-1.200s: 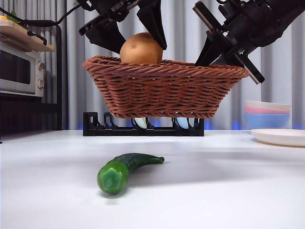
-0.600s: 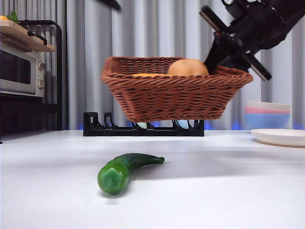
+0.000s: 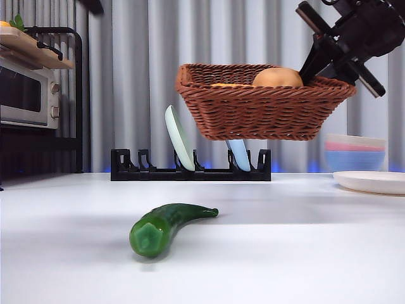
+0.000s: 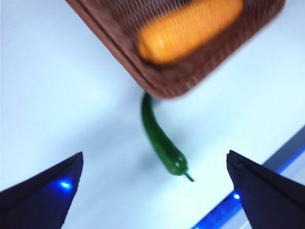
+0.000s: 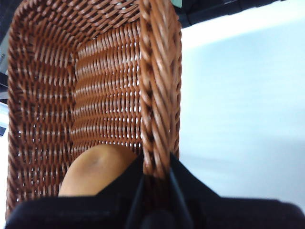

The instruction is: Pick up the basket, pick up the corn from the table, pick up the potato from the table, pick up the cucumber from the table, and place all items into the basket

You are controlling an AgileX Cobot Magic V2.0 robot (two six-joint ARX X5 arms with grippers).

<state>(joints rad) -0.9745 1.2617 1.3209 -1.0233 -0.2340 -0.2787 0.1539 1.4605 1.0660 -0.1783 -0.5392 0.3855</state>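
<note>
a: where's the basket (image 3: pixel 262 107)?
b: in the air, the right gripper (image 5: pixel 156 179) clamped on its braided rim, with the potato (image 3: pixel 277 78) and corn (image 4: pixel 188 29) inside.
a: and the cucumber (image 3: pixel 166 226)?
b: on the table (image 3: pixel 304 253), under the left gripper (image 4: pixel 152 191), whose jaws are spread wide.

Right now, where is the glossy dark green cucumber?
In the front view the glossy dark green cucumber lies on the white table, left of centre, in front of the black plate rack, below the held-up brown wicker basket.
</note>
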